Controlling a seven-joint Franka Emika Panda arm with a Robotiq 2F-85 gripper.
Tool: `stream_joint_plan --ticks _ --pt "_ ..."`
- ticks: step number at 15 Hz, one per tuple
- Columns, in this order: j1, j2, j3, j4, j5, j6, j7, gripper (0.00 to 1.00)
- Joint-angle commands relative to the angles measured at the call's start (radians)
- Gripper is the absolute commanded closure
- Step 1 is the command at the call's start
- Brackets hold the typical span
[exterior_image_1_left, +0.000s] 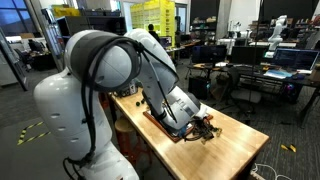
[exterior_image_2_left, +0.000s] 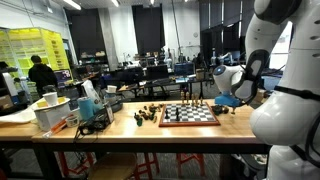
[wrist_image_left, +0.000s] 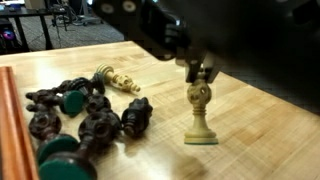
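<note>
In the wrist view my gripper (wrist_image_left: 200, 72) comes in from the top and is shut on the head of a pale chess piece (wrist_image_left: 200, 115). The piece is held just above the wooden table (wrist_image_left: 260, 130). A heap of dark chess pieces (wrist_image_left: 90, 115) lies to its left, and another pale piece (wrist_image_left: 118, 79) lies on its side behind the heap. In both exterior views the gripper (exterior_image_2_left: 227, 100) hangs low over the table just beside the chessboard (exterior_image_2_left: 188, 114), (exterior_image_1_left: 165, 125).
The chessboard's wooden edge (wrist_image_left: 8, 130) runs along the left of the wrist view. More dark pieces (exterior_image_2_left: 148, 116) sit at the board's other side. Containers and a bottle (exterior_image_2_left: 70, 108) crowd one table end. Desks and chairs (exterior_image_1_left: 260, 70) fill the room behind.
</note>
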Motion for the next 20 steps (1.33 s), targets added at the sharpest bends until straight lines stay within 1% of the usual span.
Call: stream_joint_plan --ticks 1,4,10,15,18,20 --pt "-0.003 -0.062 0.014 -0.037 -0.088 -0.095 0.021 0.97" --pt "0.005 -0.052 0.016 -0.041 -0.164 -0.183 0.048 0.97" --pt "0.019 -0.006 0.018 -0.049 -0.255 -0.292 0.113 0.97" --pt "0.029 0.046 0.014 -0.038 -0.41 -0.328 0.301 0.97" --pt "0.03 0.078 0.011 -0.029 -0.491 -0.307 0.419 0.97" --pt "0.032 0.1 0.015 -0.024 -0.564 -0.318 0.517 0.97"
